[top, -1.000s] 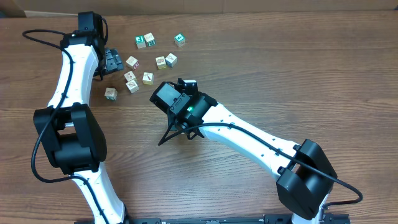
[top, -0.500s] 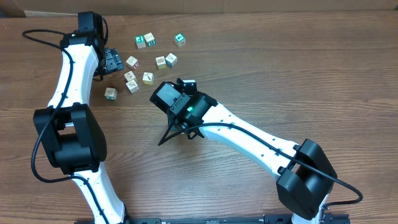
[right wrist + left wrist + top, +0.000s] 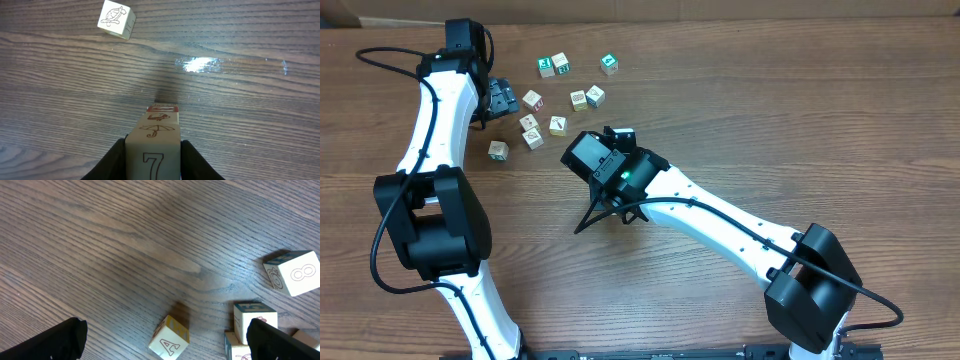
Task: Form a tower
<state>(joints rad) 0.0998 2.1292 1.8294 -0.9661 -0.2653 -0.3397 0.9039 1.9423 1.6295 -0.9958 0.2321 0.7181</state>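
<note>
— How far is the tower getting?

— The tower is standing mid-worktop under the right hand. In the wrist view I am counting four cubes in the column: a 7 nearest, then an umbrella, some kind of bird, and a red-printed one. From overhead the arm is hiding it.

— Is the hand holding it?

— The right hand is pinching almost closed on the tower's nearest cube, the 7, with a black finger pressing on each side. By my reading that cube is sitting in line but is not being let go yet.

— What is remaining?

— About ten loose cubes are lying scattered on the worktop toward the far edge, so most of the stacking is waiting. The left hand is hovering just beside them, spread fully wide and carrying nothing.

— How are they looking to handle?

— They are pale wood, crisp-edged, with smooth faces carrying line drawings. A turtle cube and a letter A cube are showing. The worktop is showing dark wood grain and throwing a glare patch, so it is probably slick. A column this narrow is likely getting tippy.
</note>
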